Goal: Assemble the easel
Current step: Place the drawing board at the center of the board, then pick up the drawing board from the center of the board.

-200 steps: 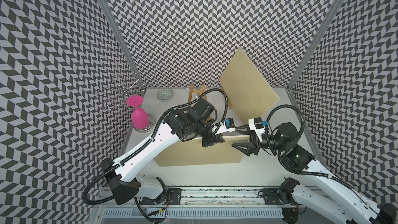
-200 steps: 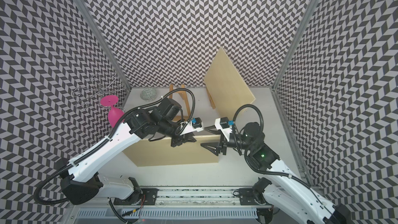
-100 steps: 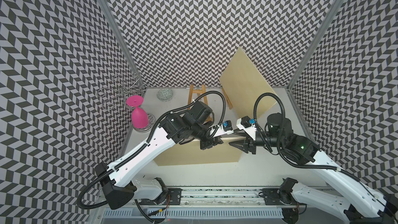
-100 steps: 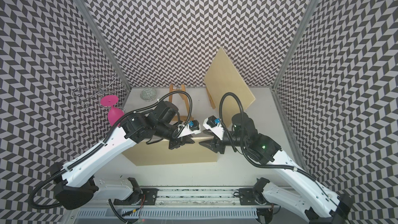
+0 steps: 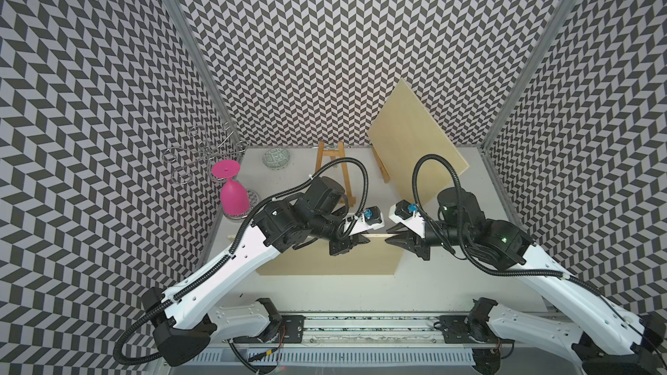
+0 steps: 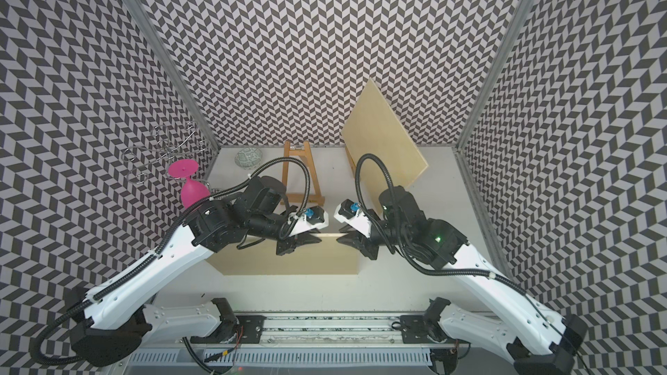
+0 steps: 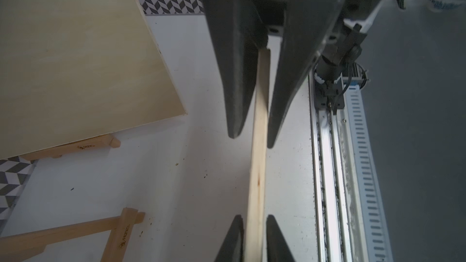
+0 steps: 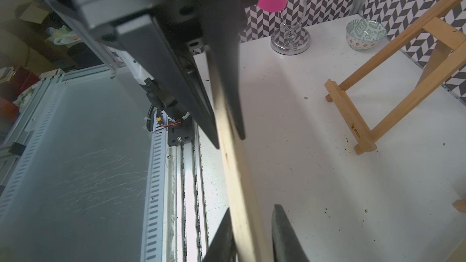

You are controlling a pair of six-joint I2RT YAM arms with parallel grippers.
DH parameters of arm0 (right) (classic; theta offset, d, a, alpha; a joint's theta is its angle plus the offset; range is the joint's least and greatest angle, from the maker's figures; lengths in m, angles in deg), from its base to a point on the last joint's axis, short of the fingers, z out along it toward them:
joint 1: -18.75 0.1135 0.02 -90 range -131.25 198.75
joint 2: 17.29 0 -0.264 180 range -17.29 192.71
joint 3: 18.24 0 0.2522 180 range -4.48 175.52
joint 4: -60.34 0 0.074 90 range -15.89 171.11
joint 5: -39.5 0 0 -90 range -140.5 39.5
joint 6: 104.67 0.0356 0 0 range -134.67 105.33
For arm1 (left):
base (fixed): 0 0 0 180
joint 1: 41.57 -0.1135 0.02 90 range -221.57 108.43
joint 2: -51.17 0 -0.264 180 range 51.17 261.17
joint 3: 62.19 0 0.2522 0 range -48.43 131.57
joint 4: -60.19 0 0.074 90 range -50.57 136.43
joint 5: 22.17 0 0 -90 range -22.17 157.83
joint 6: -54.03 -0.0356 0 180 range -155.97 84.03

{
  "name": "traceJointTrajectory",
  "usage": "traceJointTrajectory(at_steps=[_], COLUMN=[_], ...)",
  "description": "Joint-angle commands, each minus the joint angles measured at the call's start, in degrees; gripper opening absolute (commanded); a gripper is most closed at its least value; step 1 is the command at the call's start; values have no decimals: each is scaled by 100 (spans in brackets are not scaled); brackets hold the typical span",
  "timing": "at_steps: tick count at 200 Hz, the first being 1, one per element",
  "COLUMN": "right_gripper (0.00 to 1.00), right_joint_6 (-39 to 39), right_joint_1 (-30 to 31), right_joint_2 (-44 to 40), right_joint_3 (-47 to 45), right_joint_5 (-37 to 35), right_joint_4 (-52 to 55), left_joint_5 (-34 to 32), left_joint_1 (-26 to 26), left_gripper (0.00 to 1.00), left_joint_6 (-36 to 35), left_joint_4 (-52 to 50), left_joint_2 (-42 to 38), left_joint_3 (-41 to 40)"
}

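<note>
Both top views: wood board (image 5: 325,257) stands on its long edge at table (image 5: 433,283) ctr, L end effector (image 5: 365,242) and R end effector (image 5: 389,239) nose to nose over its top edge, easel (image 5: 330,164) far behind it. L wrist: L fingers (image 7: 233,243) hug the board's edge, can't tell if pinching. R wrist: R fingers (image 8: 285,238) slightly apart, gap showing btwn one finger and the board

Right in front of me, the pale plywood panel (image 5: 325,261) stands on its long edge. Behind it, well apart, the small wooden A-frame easel (image 5: 330,155) stands upright, ledge toward me.
</note>
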Motion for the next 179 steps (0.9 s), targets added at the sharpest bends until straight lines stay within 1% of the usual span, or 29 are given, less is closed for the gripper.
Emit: traceJointTrajectory(at_steps=[1, 13, 26, 44, 60, 78, 85, 97, 103, 114, 122, 139, 158, 179], right_gripper=[14, 11, 11, 10, 7, 4, 3, 2, 2, 1, 2, 2, 6, 11], right_joint_6=[11, 14, 12, 5, 23, 101, 122, 180, 205, 242, 283, 307, 368, 450], right_joint_1=[15, 15, 14, 18, 126, 267, 337, 478, 543, 699, 833, 1087, 1297, 1588], right_joint_2=[104, 89, 108, 225, 289, 219, 225, 287, 349, 469, 546, 647, 764, 1046], right_joint_3=[176, 214, 252, 293, 349, 387, 439, 487, 499, 571, 624, 734, 877, 1103], right_joint_5=[-356, -321, -330, -372, -461, -527, -532, -626, -668, -790, -926, -1043, -1097, -1269], right_joint_4=[56, 42, 59, 164, 242, 146, 146, 152, 182, 303, 365, 418, 550, 775], left_joint_5=[209, 60, -166, -682, -923, -1183, -1450, -2109, -2546, -3240, -3885, -4669, -5060, -5015], left_joint_1=[-19, -92, -241, -591, -914, -990, -990, -999, -1007, -1016, -1025, -1034, -1034, -1034], left_gripper=[40, 45, 54, 60, 61, 64, 64, 66, 67, 70, 71, 76, 80, 83], left_joint_6=[154, 535, 971, 1621, 2188, 2660, 2903, 3298, 3523, 3850, 4097, 4391, 4521, 4644], left_joint_4=[643, 977, 1265, 1772, 1951, 2278, 2356, 2440, 2428, 2309, 2170, 1888, 1809, 1886], left_joint_2=[-236, -449, -692, -1091, -1455, -2003, -2196, -2478, -2600, -2790, -2885, -2967, -3015, -3061], left_joint_3=[-44, -149, -224, -460, -607, -922, -996, -1094, -1109, -1107, -1083, -960, -906, -970])
